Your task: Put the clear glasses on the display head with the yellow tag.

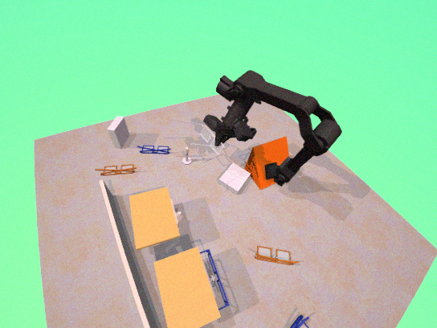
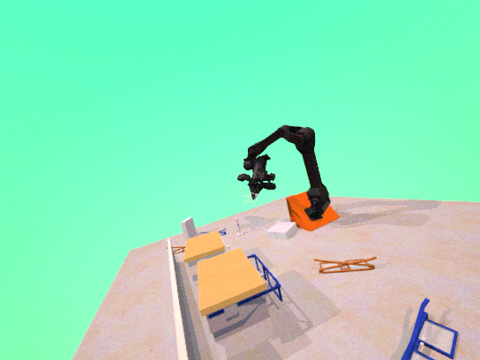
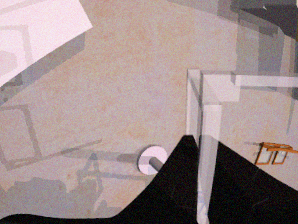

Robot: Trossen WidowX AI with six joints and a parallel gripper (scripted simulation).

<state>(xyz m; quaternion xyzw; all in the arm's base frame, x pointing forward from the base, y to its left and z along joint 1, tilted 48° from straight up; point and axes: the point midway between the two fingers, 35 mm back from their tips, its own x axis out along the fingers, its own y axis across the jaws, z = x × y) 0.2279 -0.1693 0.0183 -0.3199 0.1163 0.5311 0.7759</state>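
My gripper (image 1: 218, 141) (image 2: 253, 195) (image 3: 194, 144) is shut on the clear glasses (image 1: 207, 136) (image 2: 248, 198) (image 3: 204, 92) and holds them high above the table, over a small white stand (image 1: 186, 157) (image 2: 238, 228) (image 3: 152, 160). The glasses show only as faint pale outlines. Two orange-yellow slabs (image 1: 153, 217) (image 1: 185, 287) (image 2: 204, 246) (image 2: 229, 279) stand near a low wall strip (image 1: 120, 249) (image 2: 176, 300), well away from the gripper. The heads under them are mostly hidden, and I cannot tell which bears the yellow tag. A blue frame (image 1: 218, 281) (image 2: 268, 275) sits at the nearer slab.
A white box (image 1: 234, 178) (image 2: 282, 229) (image 3: 33, 16) lies by the orange arm base (image 1: 269, 161) (image 2: 304, 212). A white block (image 1: 117, 130) (image 2: 189, 227) stands at the back. Loose blue glasses (image 1: 154, 149) (image 2: 430, 333) and orange glasses (image 1: 117, 170) (image 1: 277, 255) (image 2: 346, 265) lie about.
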